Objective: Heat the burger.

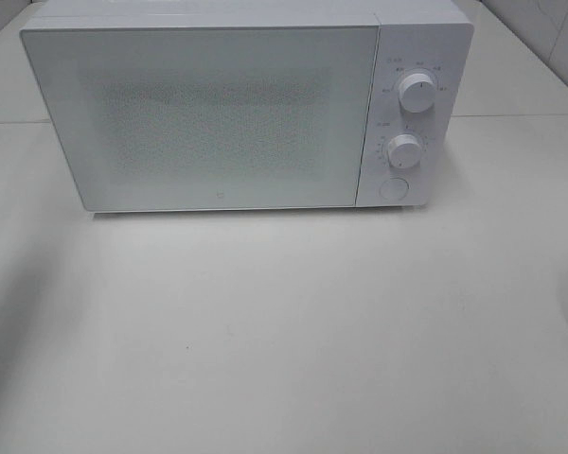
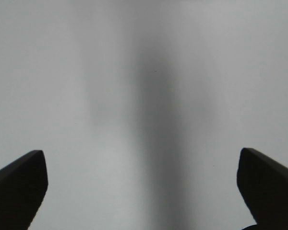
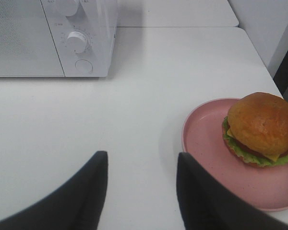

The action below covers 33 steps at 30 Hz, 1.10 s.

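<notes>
White table (image 1: 293, 331): burger (image 3: 261, 127) on pink plate (image 3: 206, 139); microwave (image 1: 208, 113) door closed; left tool (image 2: 141, 187) wide open, right tool (image 3: 141, 184) half-open, both empty.

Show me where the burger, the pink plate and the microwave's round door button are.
burger (image 3: 262, 125): right wrist view, on top of the brown bun.
pink plate (image 3: 206, 136): right wrist view, on the bare surface beside the burger.
round door button (image 1: 392, 188): exterior high view, on the button's face below the two dials.

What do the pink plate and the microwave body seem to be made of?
Pink plate: probably matte plastic or glazed ceramic; its surface is speckled and only softly shiny, so I cannot tell which. Microwave: white painted metal or plastic shell, smooth and even; its door looks like glass with a dotted screen.
</notes>
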Motion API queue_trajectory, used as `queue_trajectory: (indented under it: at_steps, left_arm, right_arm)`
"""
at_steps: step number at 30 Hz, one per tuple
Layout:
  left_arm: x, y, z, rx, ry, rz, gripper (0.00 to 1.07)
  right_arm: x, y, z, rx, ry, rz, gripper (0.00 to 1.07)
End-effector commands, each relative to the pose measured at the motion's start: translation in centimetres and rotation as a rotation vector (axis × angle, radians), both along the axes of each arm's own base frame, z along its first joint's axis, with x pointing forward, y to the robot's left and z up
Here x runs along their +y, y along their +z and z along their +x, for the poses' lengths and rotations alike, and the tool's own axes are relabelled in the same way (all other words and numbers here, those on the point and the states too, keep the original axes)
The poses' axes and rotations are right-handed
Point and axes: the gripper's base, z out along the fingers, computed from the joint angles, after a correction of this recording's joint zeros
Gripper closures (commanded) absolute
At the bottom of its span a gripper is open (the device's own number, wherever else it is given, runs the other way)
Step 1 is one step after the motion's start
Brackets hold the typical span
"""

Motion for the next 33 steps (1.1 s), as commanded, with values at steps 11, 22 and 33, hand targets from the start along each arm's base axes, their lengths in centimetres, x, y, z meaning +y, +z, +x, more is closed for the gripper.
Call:
queue_trajectory:
  at_steps: [11, 22, 33]
  left_arm:
    - [0.7, 0.1, -7.5, -0.006, 0.026, -0.023, 0.02]
    - [-0.2, -0.4, -17.6, -0.246, 0.041, -0.011, 0.02]
    - [-0.8, -0.8, -24.5, -0.59, 0.042, 0.0, 0.02]
  right_arm:
    - [0.0, -0.1, -0.4, -0.035, 0.006, -0.009, 0.63]
    - [0.0, -0.1, -0.4, -0.035, 0.006, -0.009, 0.63]
    - [0.0, -0.1, -0.4, -0.035, 0.006, -0.009, 0.63]
